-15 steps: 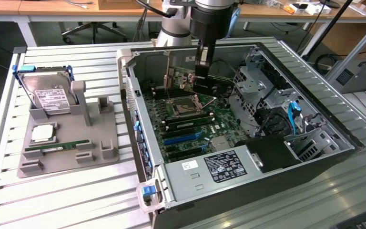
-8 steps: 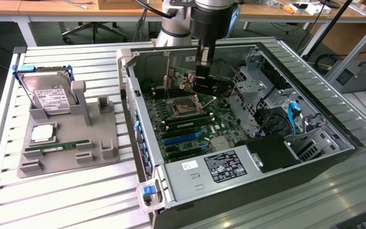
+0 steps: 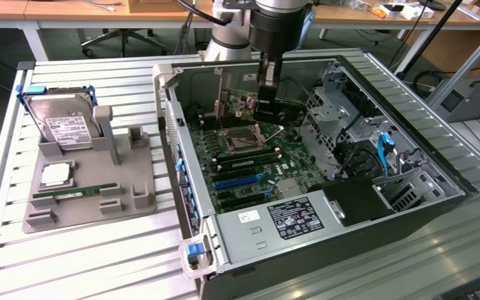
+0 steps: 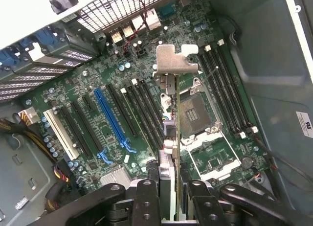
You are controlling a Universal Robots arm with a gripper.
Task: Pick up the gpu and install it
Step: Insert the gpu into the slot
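Slatted tabletop (image 3: 98, 250), open PC case (image 3: 440, 169): I hold the gpu (image 4: 172, 138) edge-on above the motherboard (image 4: 112, 89).

My fingers (image 4: 146, 201) are clamped on its thin board edge (light, stiff, but fragile); I judge the bare edges the safest hold.

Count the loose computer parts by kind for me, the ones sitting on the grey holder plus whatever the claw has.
Hard drive: 1
CPU: 1
RAM stick: 1
GPU, gripped in the claw over the motherboard: 1
Total: 4
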